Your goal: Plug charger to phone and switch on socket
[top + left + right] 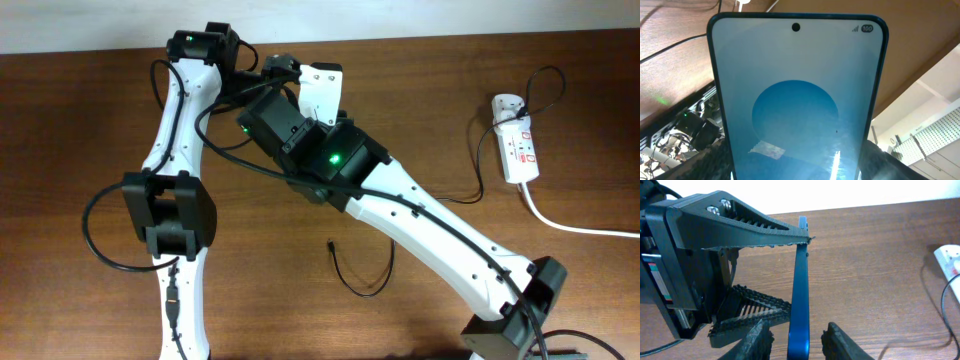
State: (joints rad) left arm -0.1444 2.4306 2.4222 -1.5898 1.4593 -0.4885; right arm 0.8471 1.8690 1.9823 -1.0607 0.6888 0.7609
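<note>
My left gripper point(795, 167) is shut on the phone point(795, 100), whose blue screen fills the left wrist view. In the overhead view the phone point(322, 88) is held up above the table's back middle by the left gripper point(286, 72). In the right wrist view the phone point(800, 290) stands edge-on between my right gripper's point(799, 342) open fingers, with a gap on each side. The charger point(365, 283), a thin black cable, lies looped on the table with its plug tip point(330, 243) free. Its other end reaches the adapter in the socket point(519, 150) at the right.
The socket's thick white cord point(585, 226) runs off the right edge. The right arm point(440, 235) crosses the table above the charger cable. The left arm point(178, 200) stands at the left. The socket also shows in the right wrist view point(951, 257).
</note>
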